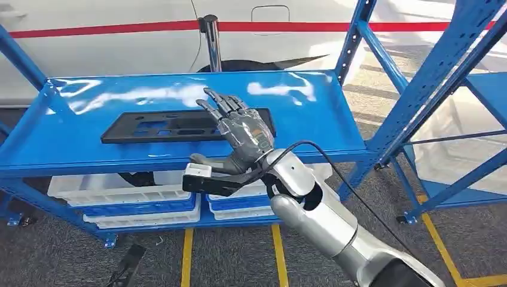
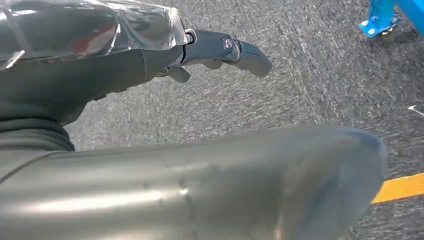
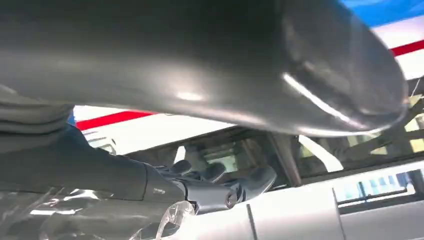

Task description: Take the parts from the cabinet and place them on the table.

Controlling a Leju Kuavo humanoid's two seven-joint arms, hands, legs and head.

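A flat black part (image 1: 155,127) with several cut-outs lies on the top blue shelf (image 1: 311,113) of the cabinet. My right hand (image 1: 239,125) hovers over the part's right end, fingers stretched out and apart, thumb down by the shelf's front edge, holding nothing. Whether the fingers touch the part I cannot tell. In the right wrist view the right hand (image 3: 210,185) shows against a white car. My left hand (image 2: 220,50) hangs over the grey floor with its thumb out and nothing in it.
White and blue bins (image 1: 119,194) sit on the lower shelf. A white car (image 1: 119,30) with a red stripe stands behind the cabinet. Another blue rack (image 1: 478,89) is at the right. Yellow lines (image 1: 278,257) mark the floor, where a black strip (image 1: 128,266) lies.
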